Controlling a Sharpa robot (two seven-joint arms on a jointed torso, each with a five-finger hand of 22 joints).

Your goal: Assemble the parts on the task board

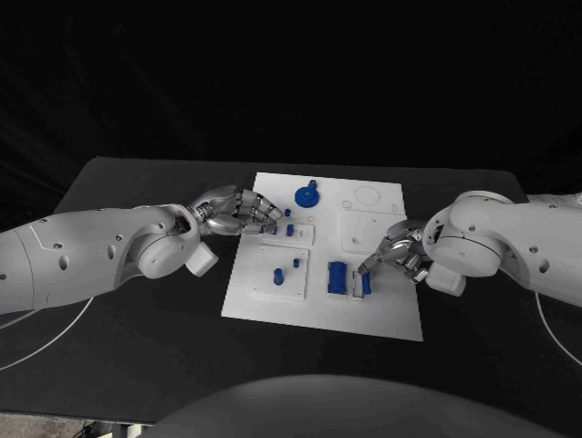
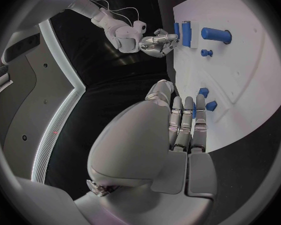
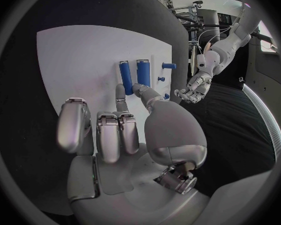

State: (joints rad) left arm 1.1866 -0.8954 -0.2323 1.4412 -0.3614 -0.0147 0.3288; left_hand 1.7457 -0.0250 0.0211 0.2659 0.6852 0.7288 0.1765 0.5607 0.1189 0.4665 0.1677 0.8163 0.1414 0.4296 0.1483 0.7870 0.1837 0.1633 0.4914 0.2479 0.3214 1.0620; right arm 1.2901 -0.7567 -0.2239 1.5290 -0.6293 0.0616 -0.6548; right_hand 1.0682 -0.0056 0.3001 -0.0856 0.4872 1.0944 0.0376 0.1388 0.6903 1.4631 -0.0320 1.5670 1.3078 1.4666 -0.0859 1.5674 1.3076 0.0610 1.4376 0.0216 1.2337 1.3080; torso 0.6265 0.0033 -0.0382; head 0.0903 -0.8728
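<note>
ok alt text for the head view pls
A white task board lies on a black table with small blue parts on it, including a round blue gear. The left hand hovers at the board's left edge; the right hand reaches the thinner of two blue cylinders.

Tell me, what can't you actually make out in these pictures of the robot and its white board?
- Whether the right hand touches the thin blue bar: head view too small, fingers overlap it in the right wrist view.
- The faint round outlines on the task board: too pale to identify.
</note>
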